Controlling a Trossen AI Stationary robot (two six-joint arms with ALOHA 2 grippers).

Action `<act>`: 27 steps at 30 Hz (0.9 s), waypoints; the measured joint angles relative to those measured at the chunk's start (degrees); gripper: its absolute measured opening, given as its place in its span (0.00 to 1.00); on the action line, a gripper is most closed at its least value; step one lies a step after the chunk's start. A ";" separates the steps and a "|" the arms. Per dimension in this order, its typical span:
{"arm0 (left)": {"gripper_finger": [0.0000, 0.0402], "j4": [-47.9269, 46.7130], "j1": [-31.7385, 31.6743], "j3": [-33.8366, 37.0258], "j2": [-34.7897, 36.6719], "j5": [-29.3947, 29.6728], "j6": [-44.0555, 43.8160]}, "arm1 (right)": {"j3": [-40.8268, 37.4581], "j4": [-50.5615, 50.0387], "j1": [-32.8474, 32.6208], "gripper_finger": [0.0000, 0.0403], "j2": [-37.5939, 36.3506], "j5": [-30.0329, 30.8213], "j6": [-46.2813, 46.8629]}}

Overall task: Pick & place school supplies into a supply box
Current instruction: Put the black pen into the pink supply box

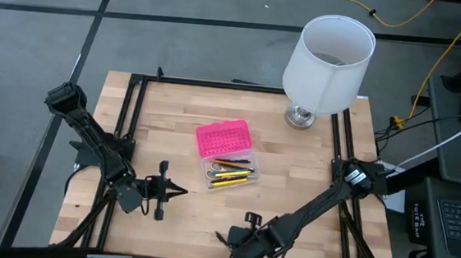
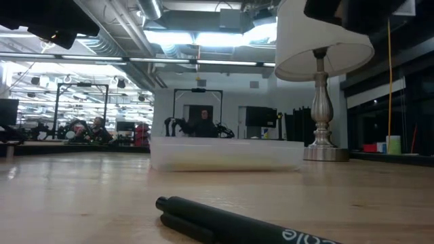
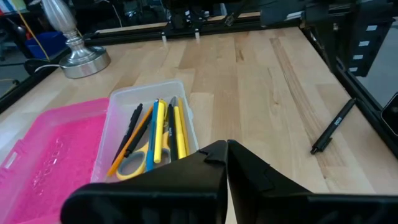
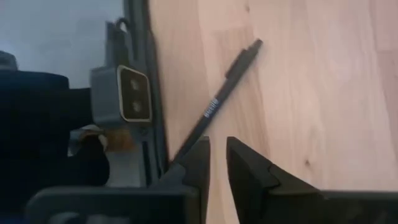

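On my board: supply box [image 1: 229,172], clear base at table centre, holding yellow, blue, orange and black pens plus yellow-handled scissors [image 3: 132,167]; pink lid [image 1: 223,137] lies open beside it. One black pen [image 4: 214,106] lies loose at the near table edge. My right gripper [image 4: 217,163] sits low over that pen, fingers slightly parted, gripping nothing. My left gripper [image 3: 227,149] hangs left of the box, closed, empty.

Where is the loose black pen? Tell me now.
The black pen lies flat on the table's near edge in the right wrist view, beside the black frame bar, just ahead of the right hand and well apart from the box.
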State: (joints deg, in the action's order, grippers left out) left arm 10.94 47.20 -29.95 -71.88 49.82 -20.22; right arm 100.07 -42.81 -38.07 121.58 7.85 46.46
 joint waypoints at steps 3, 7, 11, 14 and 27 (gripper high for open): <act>0.01 0.00 0.00 0.00 0.00 0.00 -0.01 | 0.00 2.07 0.01 0.19 0.00 0.01 0.00; 0.01 0.00 0.00 0.00 0.00 0.00 -0.01 | 0.00 4.41 0.01 0.25 0.03 0.01 0.00; 0.00 0.00 0.00 0.00 0.00 0.00 -0.01 | -0.02 4.28 0.01 0.31 0.88 0.22 -0.04; 0.01 -0.02 0.00 0.00 0.00 0.00 -0.01 | -0.02 4.25 0.08 0.35 1.96 0.75 -0.04; 0.00 -0.20 0.00 -0.02 0.00 0.00 -0.01 | -0.04 3.96 0.07 0.37 6.45 1.51 -0.42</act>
State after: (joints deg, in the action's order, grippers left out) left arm 10.74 47.20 -29.98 -71.88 49.82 -20.23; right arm 100.03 -38.85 -38.00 128.02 9.37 46.04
